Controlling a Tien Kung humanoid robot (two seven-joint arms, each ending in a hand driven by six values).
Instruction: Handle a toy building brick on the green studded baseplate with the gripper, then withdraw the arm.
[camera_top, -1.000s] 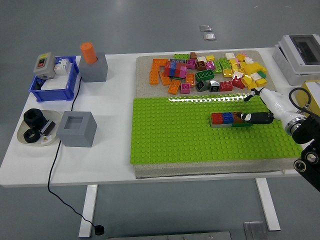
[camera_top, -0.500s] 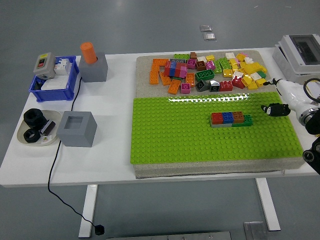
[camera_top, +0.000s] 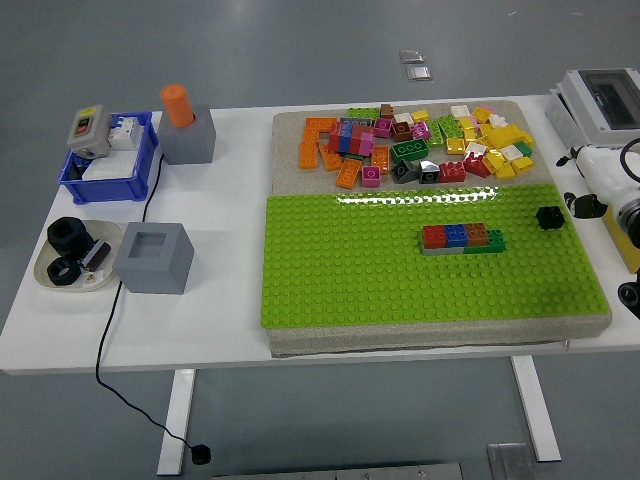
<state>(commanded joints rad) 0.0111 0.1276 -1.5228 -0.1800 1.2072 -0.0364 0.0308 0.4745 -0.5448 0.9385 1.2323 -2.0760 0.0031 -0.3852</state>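
Observation:
The green studded baseplate (camera_top: 400, 290) lies on a grey mat at the table's right half. A short row of bricks (camera_top: 463, 238) stands on it right of centre: red, blue, brown, then a green one at the right end. My right hand (camera_top: 585, 190), white with a black fingertip (camera_top: 549, 216), sits at the picture's right edge, just past the plate's far right corner. It is well clear of the row, with relaxed fingers that hold nothing. My left arm does not show.
A pile of several loose coloured bricks (camera_top: 420, 145) lies on the mat behind the baseplate. At the left stand a blue bin (camera_top: 110, 160), two grey blocks (camera_top: 155, 258), one with an orange cylinder (camera_top: 178, 104), and a dish of black parts (camera_top: 72, 255). A white box (camera_top: 605, 105) sits far right.
My right hand has pulled back to the right, from touching the row's right end to the plate's right edge. The brick row stays in place.

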